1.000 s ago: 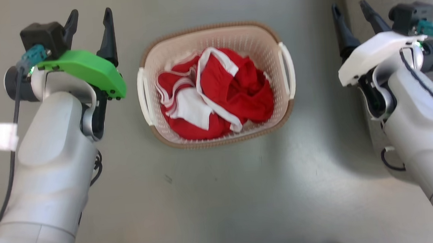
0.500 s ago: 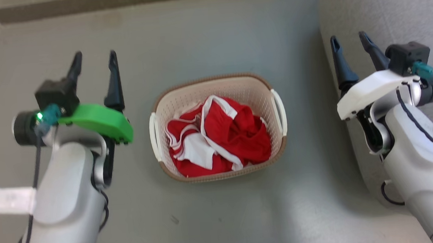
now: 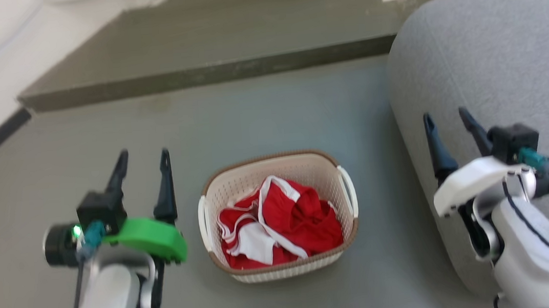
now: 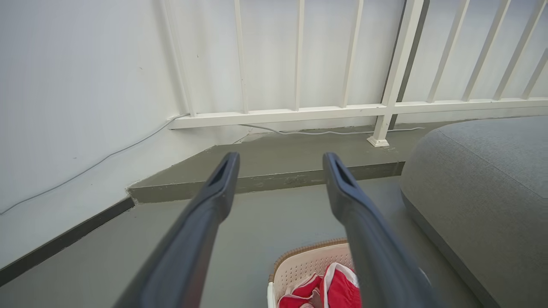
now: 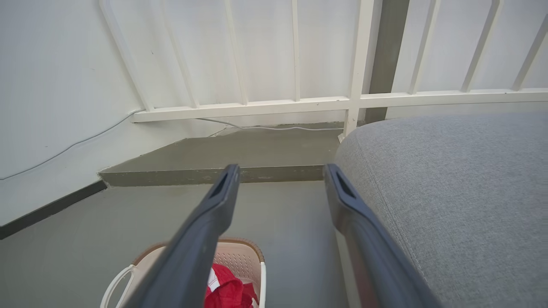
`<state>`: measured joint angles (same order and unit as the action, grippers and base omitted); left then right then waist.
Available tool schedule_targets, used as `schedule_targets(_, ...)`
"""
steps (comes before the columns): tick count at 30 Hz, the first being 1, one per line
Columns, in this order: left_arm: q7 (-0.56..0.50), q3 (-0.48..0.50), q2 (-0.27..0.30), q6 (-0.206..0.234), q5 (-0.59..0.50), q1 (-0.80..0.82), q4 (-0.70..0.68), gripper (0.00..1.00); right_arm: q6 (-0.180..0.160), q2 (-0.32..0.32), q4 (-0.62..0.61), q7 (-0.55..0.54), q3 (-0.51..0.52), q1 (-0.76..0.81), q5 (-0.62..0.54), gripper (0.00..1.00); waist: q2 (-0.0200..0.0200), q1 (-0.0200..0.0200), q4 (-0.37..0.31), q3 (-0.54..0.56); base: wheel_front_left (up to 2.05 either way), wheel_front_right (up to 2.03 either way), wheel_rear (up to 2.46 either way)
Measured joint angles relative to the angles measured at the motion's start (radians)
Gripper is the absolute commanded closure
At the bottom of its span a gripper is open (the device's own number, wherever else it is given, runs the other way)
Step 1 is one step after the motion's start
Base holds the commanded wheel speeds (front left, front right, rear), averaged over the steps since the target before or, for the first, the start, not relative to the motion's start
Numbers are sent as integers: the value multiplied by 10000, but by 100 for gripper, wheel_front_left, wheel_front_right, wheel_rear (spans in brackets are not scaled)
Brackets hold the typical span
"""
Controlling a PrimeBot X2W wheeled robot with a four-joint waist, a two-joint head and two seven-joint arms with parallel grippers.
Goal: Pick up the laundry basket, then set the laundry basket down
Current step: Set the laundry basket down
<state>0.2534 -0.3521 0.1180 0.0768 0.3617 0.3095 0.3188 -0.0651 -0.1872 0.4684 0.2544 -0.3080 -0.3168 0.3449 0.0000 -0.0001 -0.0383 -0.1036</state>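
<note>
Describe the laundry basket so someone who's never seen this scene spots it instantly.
Start at the big grey cushioned seat on the right; on the grey floor just left of it stands the laundry basket. It is cream, with perforated walls, a brown woven-look rim and white side handles, and the red-and-white clothes heaped inside set it apart.

In both wrist views the laundry basket (image 4: 306, 265) is cut off by the bottom edge and partly hidden behind a dark finger (image 4: 364, 239), and its floor is covered by red and white clothing (image 3: 304, 215) in the head view.
</note>
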Motion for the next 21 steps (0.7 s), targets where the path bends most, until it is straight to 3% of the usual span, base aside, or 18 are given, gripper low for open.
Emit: schedule_targets(21, -2, 71, 153, 203, -295, -3471, -1588, 0, -351, -27, -1344, 0, 192, 2785, -389, 0, 0, 0, -27, 1694, 0, 0, 0)
